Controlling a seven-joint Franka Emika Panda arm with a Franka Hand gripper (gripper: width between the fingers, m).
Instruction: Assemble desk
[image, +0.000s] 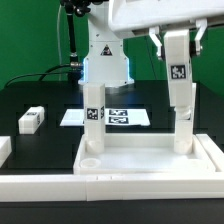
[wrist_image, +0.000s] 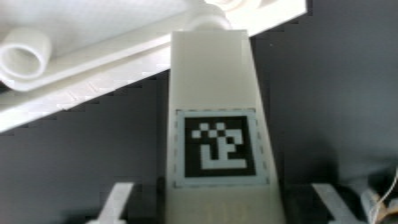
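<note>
An upright leg (image: 179, 90), raised clear of the desk top (image: 140, 160), is gripped by the tool (image: 177, 44).

Arm: Franka Panda, one unit.
Base column (image: 106, 58): glossy white moulded shell, rounded, widening toward the foot. It has a small dark mark (image: 103, 47) on the front and a pale blue glow (image: 88, 68) on the flank at the exterior view's left.
Joint (image: 76, 8) above the column: black.
Cables (image: 71, 40): black, thin, alongside the column.
Wrist housing (image: 150, 12): white, boxy, smooth.
Fingers (wrist_image: 118, 204): two narrow flat strips, light grey-white, matte. They are blurred in the wrist view and their surface detail is unreadable.
</note>
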